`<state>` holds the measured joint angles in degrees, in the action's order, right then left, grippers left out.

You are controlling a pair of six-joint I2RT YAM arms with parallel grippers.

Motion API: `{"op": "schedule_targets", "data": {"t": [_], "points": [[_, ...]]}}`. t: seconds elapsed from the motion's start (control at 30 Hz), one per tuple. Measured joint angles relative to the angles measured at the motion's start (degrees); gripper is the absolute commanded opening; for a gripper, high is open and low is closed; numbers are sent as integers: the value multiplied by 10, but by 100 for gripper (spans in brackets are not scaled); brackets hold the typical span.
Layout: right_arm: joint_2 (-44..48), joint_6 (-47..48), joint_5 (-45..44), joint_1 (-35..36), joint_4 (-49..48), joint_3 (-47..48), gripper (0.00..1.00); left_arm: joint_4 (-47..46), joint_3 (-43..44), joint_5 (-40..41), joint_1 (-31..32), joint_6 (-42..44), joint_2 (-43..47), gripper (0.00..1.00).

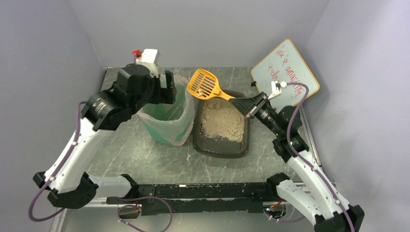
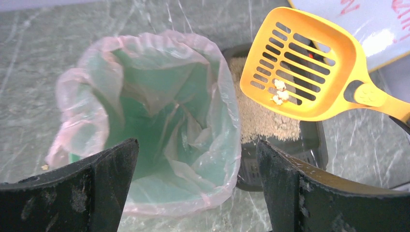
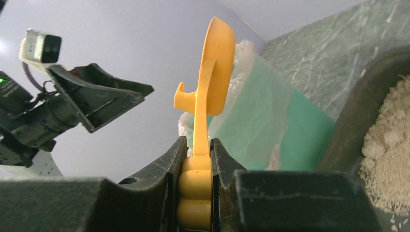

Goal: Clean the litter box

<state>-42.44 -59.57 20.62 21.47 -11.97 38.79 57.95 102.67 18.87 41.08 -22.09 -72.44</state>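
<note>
Beneath right jaws clamped on the scoop (image 1: 203, 83) lies the litter box (image 1: 218, 149); left jaws gape.

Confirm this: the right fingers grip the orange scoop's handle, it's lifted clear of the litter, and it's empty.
Not empty: the left wrist view shows a few pale clumps on the slots of the orange scoop. The rest holds: the right fingers grip its handle, and it is lifted clear of the litter in the litter box.
</note>
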Motion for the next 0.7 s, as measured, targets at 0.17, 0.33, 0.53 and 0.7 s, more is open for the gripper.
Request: {"op": "schedule_targets", "data": {"t": [0.17, 0.33, 0.53, 0.7], "points": [[-113, 104, 40, 11, 50, 136, 0, 0, 0, 48, 0, 2, 51, 97], [-216, 245, 40, 62, 172, 311, 0, -11, -11, 83, 0, 7, 81, 97], [-304, 413, -28, 158, 315, 471, 0, -26, -45, 110, 0, 20, 102, 97], [-374, 537, -156, 265, 403, 560, 0, -39, -74, 123, 0, 30, 116, 97]]}}
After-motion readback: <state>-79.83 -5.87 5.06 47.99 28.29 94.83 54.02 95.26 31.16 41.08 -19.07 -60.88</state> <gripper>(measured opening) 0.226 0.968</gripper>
